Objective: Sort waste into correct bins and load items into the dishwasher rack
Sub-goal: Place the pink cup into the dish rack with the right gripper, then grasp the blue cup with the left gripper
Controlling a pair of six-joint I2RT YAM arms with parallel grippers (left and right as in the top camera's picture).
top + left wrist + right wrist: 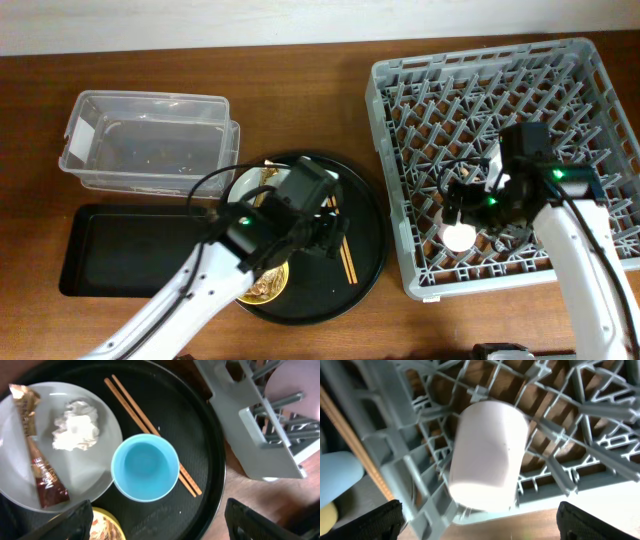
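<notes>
Pink cup (487,455) lies in the dishwasher rack (395,420), unheld.

light: even, bright | pink cup (487,455) washed out — glare | wrist cams: edges soft

Through the left wrist camera I see the blue cup (145,467) standing upright and empty on the round black tray (200,435). It hides the middle of two chopsticks (131,404) lying side by side on a slant. Left of it, the grey plate (85,477) carries a crumpled napkin (76,426) and a brown wrapper (42,467). A yellow bowl (102,527) peeks in below. My left gripper (157,510) is spread wide, and the rack (260,420) corner sits upper right.
</notes>
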